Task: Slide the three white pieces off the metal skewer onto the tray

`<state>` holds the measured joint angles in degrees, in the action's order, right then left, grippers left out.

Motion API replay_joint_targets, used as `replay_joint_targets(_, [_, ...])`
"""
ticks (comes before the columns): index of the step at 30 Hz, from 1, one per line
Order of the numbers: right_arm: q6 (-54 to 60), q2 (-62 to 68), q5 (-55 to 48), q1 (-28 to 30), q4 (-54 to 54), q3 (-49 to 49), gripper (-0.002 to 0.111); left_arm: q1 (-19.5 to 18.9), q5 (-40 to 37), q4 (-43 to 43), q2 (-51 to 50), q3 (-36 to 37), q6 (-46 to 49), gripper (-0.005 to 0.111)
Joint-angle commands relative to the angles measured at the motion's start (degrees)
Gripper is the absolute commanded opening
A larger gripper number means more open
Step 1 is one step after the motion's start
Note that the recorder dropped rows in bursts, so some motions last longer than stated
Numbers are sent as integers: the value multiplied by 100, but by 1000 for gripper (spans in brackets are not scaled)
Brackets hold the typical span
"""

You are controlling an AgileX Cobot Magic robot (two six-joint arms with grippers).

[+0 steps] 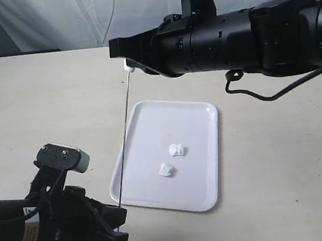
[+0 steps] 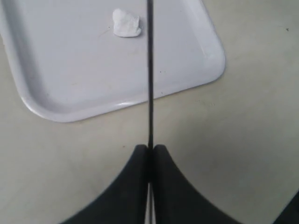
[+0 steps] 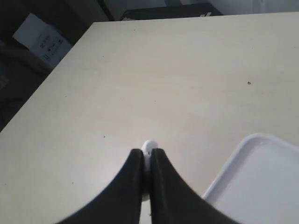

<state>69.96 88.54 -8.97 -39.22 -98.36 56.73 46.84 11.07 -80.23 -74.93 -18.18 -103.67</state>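
Two white pieces lie on the white tray. One of them shows in the left wrist view, on the tray. The thin metal skewer slants up from my left gripper, which is shut on its lower end; the rod leaves the gripper between the pressed fingertips. At the skewer's upper end sits the third white piece, and my right gripper is shut on it. In the right wrist view that piece bulges out between the fingertips of the gripper.
The pale tabletop spreads around the tray. The tray's corner lies beside the right gripper. Beyond the table's far edge stand a dark box and a cardboard carton. A black cable hangs from the right arm.
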Motion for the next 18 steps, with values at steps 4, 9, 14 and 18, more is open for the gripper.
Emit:
replay_joint_targets(4, [207,-96,1529,94,189,616,-1,70,89,-164,-41,620,62,0])
replay_joint_targets(9, [195,-96,1517,94,140,652,-1,70,-114,-155,-41,600,78,0])
replay_joint_targets(14, [195,-109,1678,94,140,639,-1,70,-78,-155,-41,607,151,0])
replay_joint_targets(18, [195,-109,1668,94,140,639,-1,70,-103,-155,-41,607,186,0])
